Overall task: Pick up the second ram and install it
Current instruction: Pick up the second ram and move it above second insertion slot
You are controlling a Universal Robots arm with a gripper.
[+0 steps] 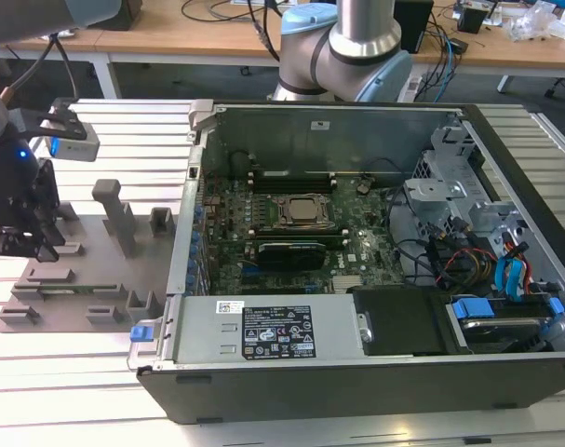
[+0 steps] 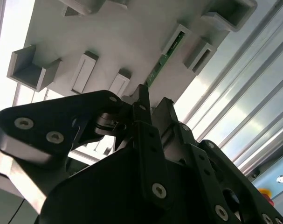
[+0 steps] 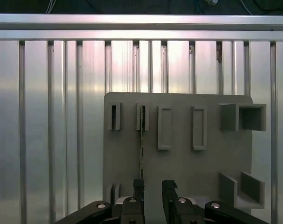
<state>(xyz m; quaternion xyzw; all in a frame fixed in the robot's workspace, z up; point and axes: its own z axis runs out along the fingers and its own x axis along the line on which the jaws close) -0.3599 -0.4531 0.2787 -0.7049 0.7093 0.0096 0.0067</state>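
Your gripper (image 3: 153, 187) hangs over the grey tray (image 3: 183, 168), its 2 fingers parted by a narrow gap, gripping nothing. The second ram (image 3: 142, 140) sits edge-up in its tray slot, in line with 1 finger rather than between both.

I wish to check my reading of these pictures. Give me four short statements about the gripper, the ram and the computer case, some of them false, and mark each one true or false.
1. The gripper is over the grey tray, not over the computer case. True.
2. The second ram sits in a motherboard slot. False: it stands on edge in the grey tray.
3. The gripper is open and holds nothing. True.
4. The computer case is closed. False: it is open, and the motherboard and the CPU socket show inside.
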